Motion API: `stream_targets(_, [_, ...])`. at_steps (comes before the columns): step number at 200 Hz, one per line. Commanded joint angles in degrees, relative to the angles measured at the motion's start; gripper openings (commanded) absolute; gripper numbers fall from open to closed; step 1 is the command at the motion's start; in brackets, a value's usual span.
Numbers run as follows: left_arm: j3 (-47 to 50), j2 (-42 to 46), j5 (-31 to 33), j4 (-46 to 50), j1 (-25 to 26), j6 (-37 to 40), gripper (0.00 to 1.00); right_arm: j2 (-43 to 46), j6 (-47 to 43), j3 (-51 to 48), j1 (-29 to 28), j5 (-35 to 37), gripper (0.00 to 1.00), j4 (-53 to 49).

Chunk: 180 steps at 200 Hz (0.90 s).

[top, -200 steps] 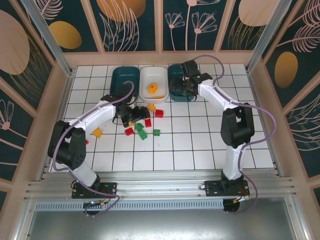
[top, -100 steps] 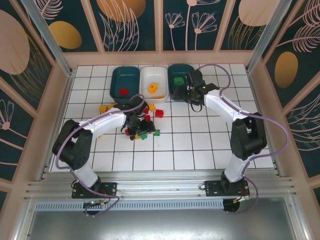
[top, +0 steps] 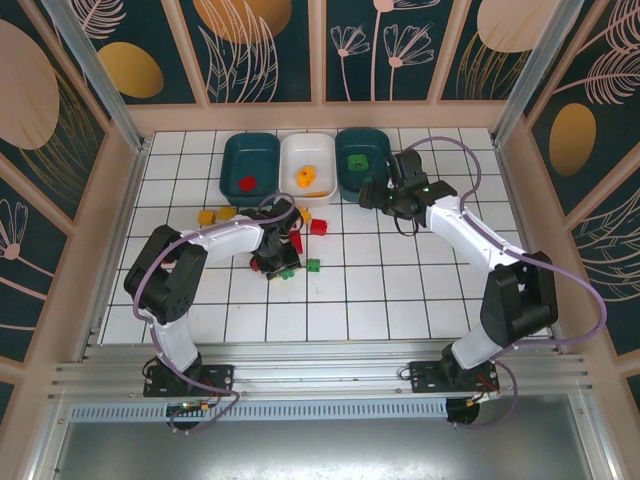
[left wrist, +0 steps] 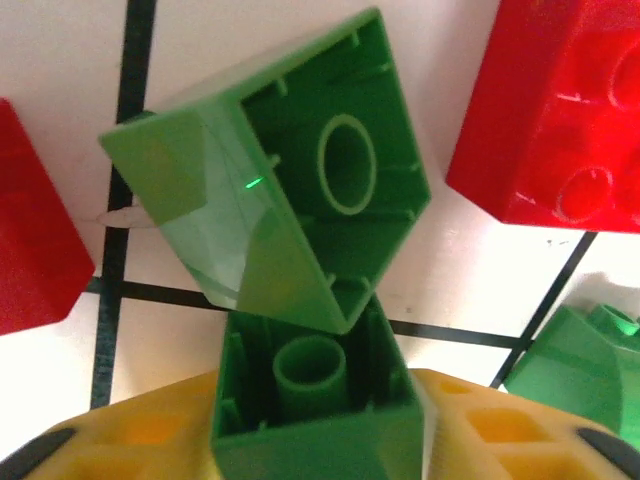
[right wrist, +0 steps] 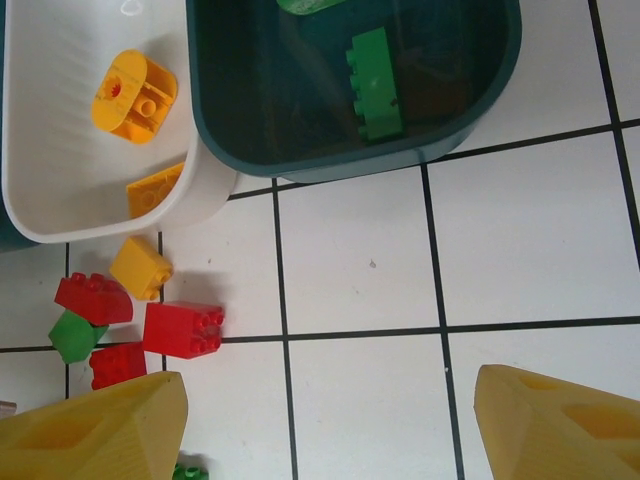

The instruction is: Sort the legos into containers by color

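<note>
Tabletop (right wrist: 520, 250) tray (right wrist: 330, 166) holds green legos (right wrist: 374, 82); left hand (left wrist: 316, 445) grips green brick (left wrist: 300, 395), right hand (right wrist: 330, 420) wide.

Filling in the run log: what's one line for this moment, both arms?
left gripper: jaws closed on green lego | right gripper: jaws open, empty, near right teal tray | phase: picking green

You're looking at a lab-style robot test cell: a white tiled tabletop (top: 400, 300) at mid-frame, floral-painted panels (top: 430, 50) walling the top and sides, and aluminium rails (top: 320, 380) along the bottom edge.
</note>
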<state>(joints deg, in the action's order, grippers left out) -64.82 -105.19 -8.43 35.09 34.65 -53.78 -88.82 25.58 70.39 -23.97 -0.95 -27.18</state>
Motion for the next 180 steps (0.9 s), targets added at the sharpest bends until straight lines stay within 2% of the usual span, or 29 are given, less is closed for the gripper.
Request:
stream_targets(1, [-1.38,-0.46,1.89,-0.39,0.06,1.84,0.33,2.99,-0.73,-1.11,0.53,1.52,0.76,0.68])
stream_targets(24, [-2.70,1.99,5.79,4.34,0.11,5.38,0.22,3.17,-0.12,-2.11,1.02,1.57,0.75,0.93])
stream_targets(40, [-4.19,3.60,4.97,6.47,0.15,6.52,0.12,3.37,0.35,-2.86,1.43,1.56,0.74,1.66])
stream_targets(56, [-7.64,5.49,4.17,8.55,0.48,6.88,0.11,3.82,0.76,-3.32,2.33,1.57,0.74,2.33])
stream_targets(77, [-17.35,3.90,5.49,11.07,0.48,10.25,0.12,3.68,2.01,-3.42,4.96,-0.41,0.74,3.09])
stream_targets(91, [-27.34,-2.02,5.21,12.65,0.46,13.22,0.11,3.53,2.84,-3.59,6.86,-2.16,0.74,3.92])
stream_targets(113, [-47.48,-14.95,0.01,14.04,0.50,15.66,0.08,4.04,3.32,-4.63,9.32,-2.56,0.73,5.00])
stream_targets(132, [-67.12,-26.93,-2.39,15.12,0.50,16.95,0.10,5.42,3.53,-6.96,11.57,-2.91,0.73,6.01])
stream_targets(151, [-85.44,-38.70,-8.35,17.37,0.40,17.37,0.12,6.67,3.61,-8.92,13.51,-3.60,0.73,6.76])
stream_targets(164, [-87.36,-41.58,-11.79,13.97,0.37,17.17,0.13,7.54,3.08,-9.76,14.18,-3.53,0.73,7.26])
stream_targets(180, [-78.33,-39.14,-14.88,3.78,0.40,16.95,0.12,8.84,2.42,-11.11,14.70,-3.66,0.73,8.50])
